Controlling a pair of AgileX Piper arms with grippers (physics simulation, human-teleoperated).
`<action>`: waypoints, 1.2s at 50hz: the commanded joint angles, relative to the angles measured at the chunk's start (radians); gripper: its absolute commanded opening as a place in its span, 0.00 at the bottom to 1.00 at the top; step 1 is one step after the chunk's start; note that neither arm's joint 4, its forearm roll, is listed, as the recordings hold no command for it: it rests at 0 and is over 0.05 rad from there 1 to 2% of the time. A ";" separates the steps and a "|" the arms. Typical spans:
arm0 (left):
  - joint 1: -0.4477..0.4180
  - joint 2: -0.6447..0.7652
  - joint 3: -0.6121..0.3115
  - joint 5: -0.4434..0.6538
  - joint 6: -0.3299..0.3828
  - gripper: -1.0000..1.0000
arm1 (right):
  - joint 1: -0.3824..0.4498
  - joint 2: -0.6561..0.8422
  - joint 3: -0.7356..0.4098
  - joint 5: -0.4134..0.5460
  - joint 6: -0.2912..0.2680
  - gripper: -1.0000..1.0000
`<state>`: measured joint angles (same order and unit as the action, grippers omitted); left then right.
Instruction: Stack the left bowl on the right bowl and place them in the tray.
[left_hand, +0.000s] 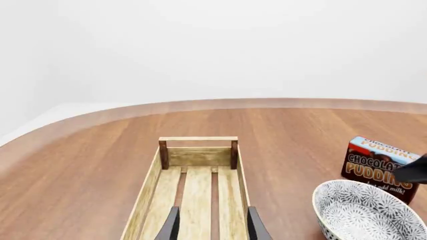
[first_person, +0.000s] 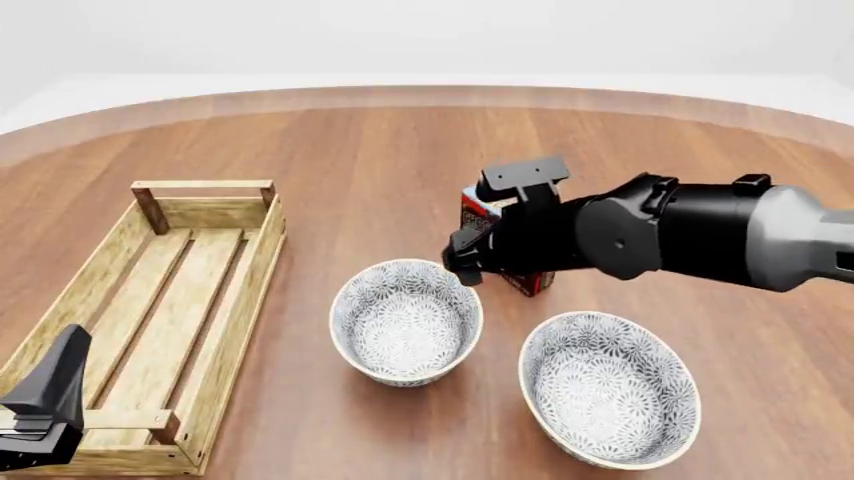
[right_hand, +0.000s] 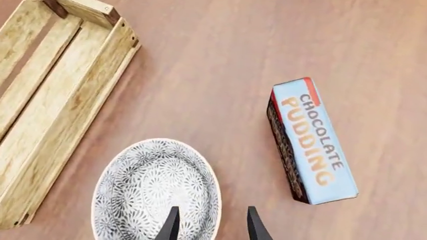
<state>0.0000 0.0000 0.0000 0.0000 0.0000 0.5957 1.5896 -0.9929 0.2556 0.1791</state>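
Left bowl (first_person: 406, 322): upright on bench (first_person: 374, 150), beside tray (first_person: 235, 300). Right bowl (first_person: 609, 388): apart from twin. Pudding box (first_person: 523, 280): behind bowls. Right end effector (right_hand: 211, 225): fingers parted, empty, above left bowl rim. Left end effector (left_hand: 212, 226): parted, empty, over tray's near end.

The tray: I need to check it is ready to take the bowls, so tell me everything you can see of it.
The tray is a long rectangular crate of light wood, with a slatted bottom, low plank sides and a raised bar on darker posts at its far end. It lies flat on the table, left of the left bowl, with nothing inside. The left gripper hovers open over its near end; no contact shows.
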 joint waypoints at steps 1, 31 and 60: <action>0.000 0.000 0.000 0.000 0.000 1.00 | 0.006 0.055 0.006 -0.038 0.020 1.00; 0.000 0.000 0.000 0.000 0.000 1.00 | 0.036 0.197 0.069 -0.188 0.080 1.00; 0.000 0.000 0.000 0.000 0.000 1.00 | 0.046 0.208 0.087 -0.207 0.084 0.00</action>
<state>0.0000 0.0000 0.0000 0.0000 0.0000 0.6388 1.8045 -0.9005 0.0311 0.2746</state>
